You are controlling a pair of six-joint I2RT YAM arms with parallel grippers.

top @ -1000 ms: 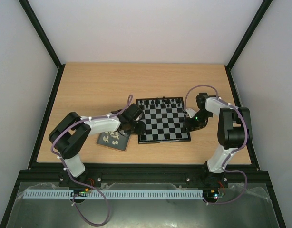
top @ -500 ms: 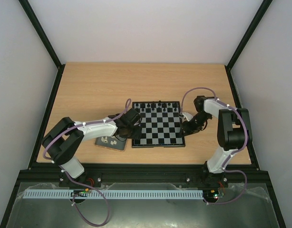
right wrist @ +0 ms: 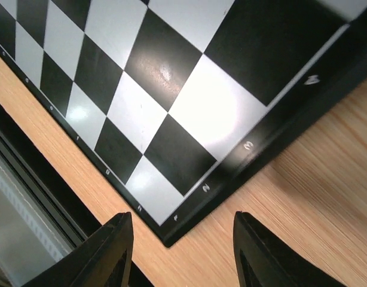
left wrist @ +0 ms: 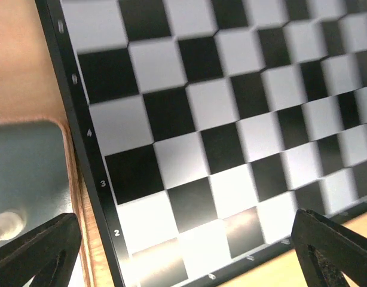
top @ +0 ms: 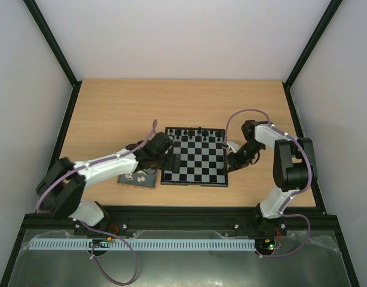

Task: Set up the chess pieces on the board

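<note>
Top external view shows the board [top: 198, 164] sitting a bit more to the left on the table [top: 112, 113] than it did a second ago. It now lies right beside the small grey tray [top: 149, 182], and their edges almost touch. Both arms came along with the board as it slid.

The left gripper [top: 171, 160] hangs over the board's left edge, close to its near corner. It was half closed a moment ago. Now its two fingers are spread as wide as they go, and they hold nothing. In the left wrist view the left gripper [left wrist: 183, 251] has one finger over the tray [left wrist: 28, 173] and the other past the board's near edge, with bare squares in between.

The right gripper [top: 233, 160] is at the board's right edge. In the right wrist view the right gripper [right wrist: 180, 218] is part way open above the board's near corner. Nothing can be seen held between its fingers.

The white chess pieces [top: 135, 177] are all in the tray, just left of the board. One of them [left wrist: 7, 224] peeks into the left wrist view. No white piece stands on the board yet. The black pieces [top: 192, 133] stand in a row along the board's far side.

So the board looks like it has been pulled closer to the white pieces. The wide left fingers look ready to pick one up. The real setting up has not started.
</note>
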